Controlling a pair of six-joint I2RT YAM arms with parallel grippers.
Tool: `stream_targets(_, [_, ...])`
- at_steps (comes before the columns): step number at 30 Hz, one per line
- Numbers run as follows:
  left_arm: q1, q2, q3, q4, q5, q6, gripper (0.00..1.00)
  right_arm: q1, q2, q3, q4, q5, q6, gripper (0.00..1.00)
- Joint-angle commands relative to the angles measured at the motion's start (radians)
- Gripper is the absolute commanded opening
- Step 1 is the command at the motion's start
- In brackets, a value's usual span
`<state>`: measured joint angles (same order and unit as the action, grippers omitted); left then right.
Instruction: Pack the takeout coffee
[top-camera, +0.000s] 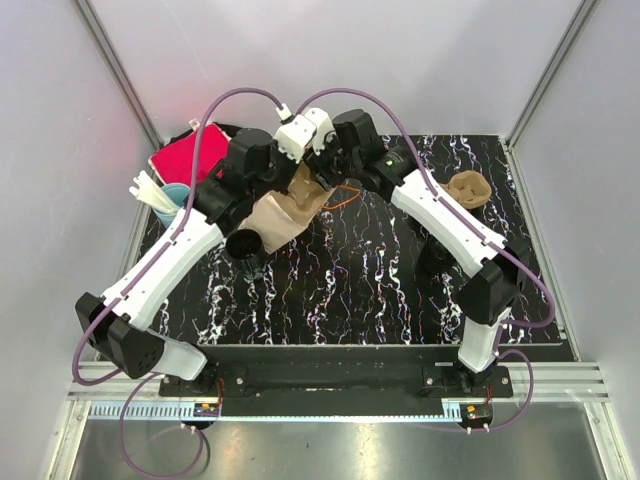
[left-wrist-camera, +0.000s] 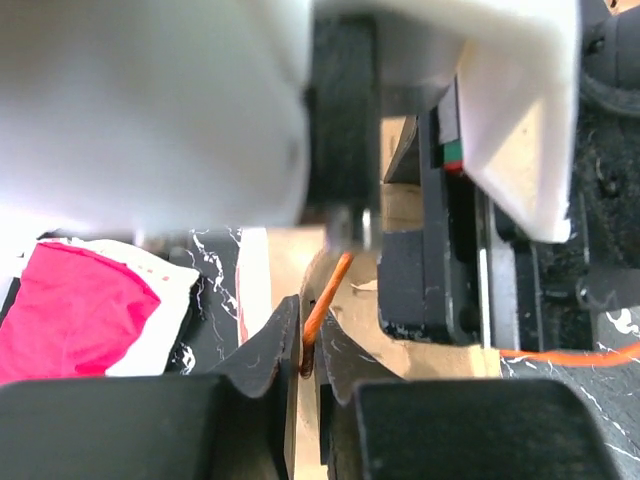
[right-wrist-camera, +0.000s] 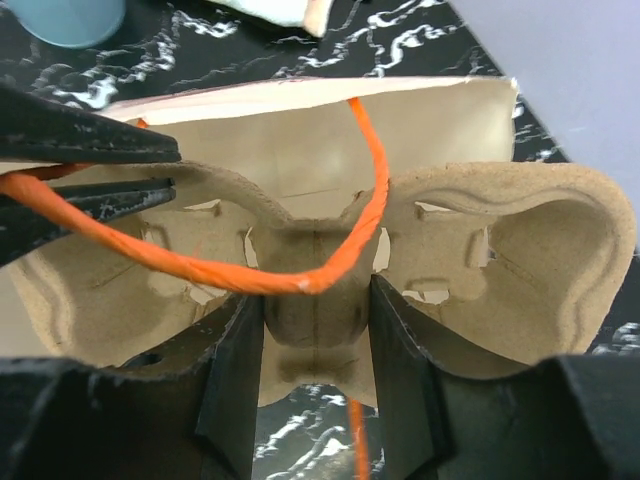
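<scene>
A brown paper bag (top-camera: 278, 222) with orange twine handles lies at the back centre of the black marbled table. My left gripper (top-camera: 296, 182) is shut on one orange handle (left-wrist-camera: 325, 300), which rises from between its jaws. My right gripper (top-camera: 322, 172) is shut on the centre post of a pulp cup carrier (right-wrist-camera: 315, 310), one finger on each side. The carrier sits at the bag's open mouth (right-wrist-camera: 300, 130), and the held orange handle (right-wrist-camera: 250, 272) loops across it. A light blue cup (top-camera: 172, 203) with white items in it stands at the left edge.
A pink and white packet (top-camera: 185, 155) lies at the back left, also in the left wrist view (left-wrist-camera: 75, 310). A brown pulp piece (top-camera: 467, 188) lies at the back right. The two wrists crowd together over the bag. Grey walls close in the table.
</scene>
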<state>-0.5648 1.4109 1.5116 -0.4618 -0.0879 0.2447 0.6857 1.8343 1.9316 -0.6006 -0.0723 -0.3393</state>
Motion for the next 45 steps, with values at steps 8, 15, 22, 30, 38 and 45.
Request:
stream_targets(8, [0.247, -0.058, 0.039, 0.089, -0.239, -0.242, 0.11, -0.133, -0.061, 0.070, 0.010, -0.113, 0.131, 0.42])
stream_targets(15, [0.270, -0.055, 0.027, 0.095, -0.133, -0.242, 0.11, -0.132, -0.050, 0.086, 0.010, -0.153, 0.141, 0.42])
stream_targets(22, [0.270, -0.009, 0.084, 0.045, -0.032, -0.242, 0.10, -0.137, -0.075, 0.130, -0.007, -0.112, 0.120, 0.42])
stream_targets(30, [0.270, 0.074, 0.214, -0.038, 0.167, -0.300, 0.04, -0.184, -0.145, 0.176, -0.024, -0.077, 0.117, 0.42])
stream_targets(38, [0.229, 0.149, 0.315, -0.103, 0.359, -0.378, 0.00, -0.204, -0.220, 0.225, -0.071, -0.115, 0.114, 0.43])
stream_targets(45, [0.148, 0.157, 0.360, -0.121, 0.476, -0.395, 0.00, -0.204, -0.282, 0.161, -0.107, -0.219, 0.111, 0.43])
